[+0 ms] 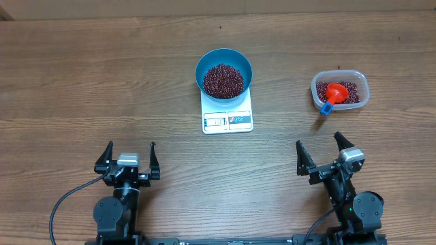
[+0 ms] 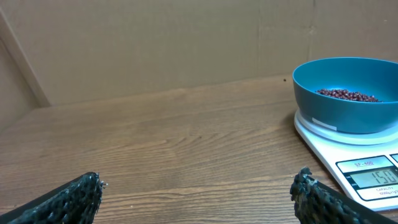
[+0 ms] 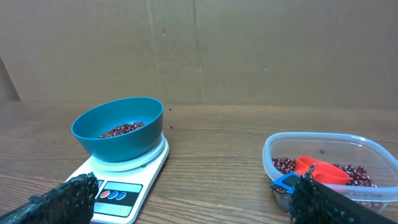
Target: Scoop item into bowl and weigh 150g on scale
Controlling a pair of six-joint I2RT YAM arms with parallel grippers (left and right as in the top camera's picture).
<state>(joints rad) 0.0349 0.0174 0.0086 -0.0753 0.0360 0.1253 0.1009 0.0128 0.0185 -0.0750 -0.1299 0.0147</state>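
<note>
Overhead: round bright blue plastic bowl [image 1: 202, 67] sits on small white rectangular kitchen scale [image 1: 227, 121], centre of brown wooden table [image 1: 102, 82]; heap of small dark red-brown beans [image 1: 223, 80] inside bowl. Far right, well apart from scale, clear rounded-rectangular plastic tub [image 1: 362, 86] holds more beans plus red scoop with blue handle [image 1: 335, 91]. Left gripper [image 1: 131, 146] near left, jaws wide apart, empty. Right gripper [image 1: 317, 140] near right, likewise spread, holding nothing

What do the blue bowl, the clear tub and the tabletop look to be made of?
Blue bowl: likely plastic, smooth, even colour with a soft sheen.
Clear tub: thin transparent plastic; beans show through its wall.
Tabletop: wood or wood-look laminate, matt, with visible grain; cannot tell which.
</note>
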